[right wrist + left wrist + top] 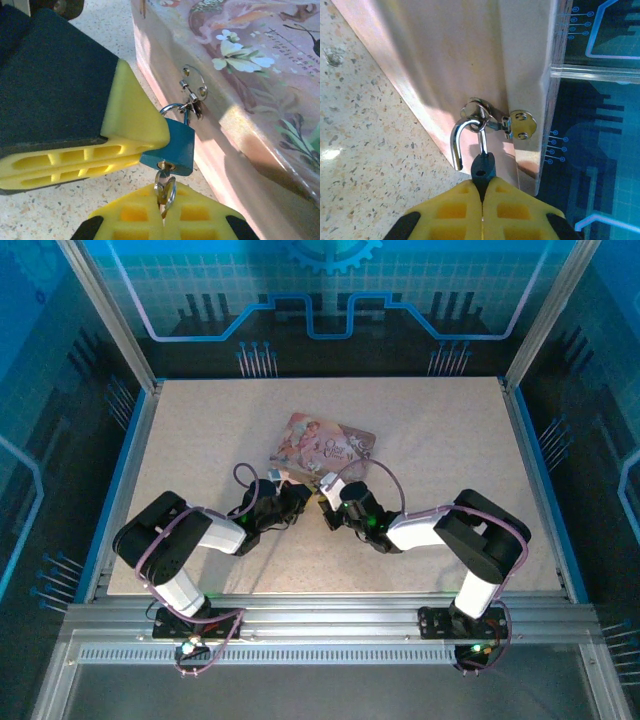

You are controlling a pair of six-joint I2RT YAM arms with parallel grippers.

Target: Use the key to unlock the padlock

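The padlock (pixel 172 145) hangs from the hasp (pixel 192 92) on the front wall of the box (pixel 250 75), just above the desk (pixel 60 205). The left claw (pixel 482 197) is pressed together on its body. The right claw (pixel 162 212) pinches the key (pixel 165 187), which sits in the keyhole underneath.

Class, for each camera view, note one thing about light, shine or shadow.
Top view: soft, even light on the table. Left wrist view: glare on the padlock loop, shadow across the box. Right wrist view: bright patch on the box side, shadow beside it.
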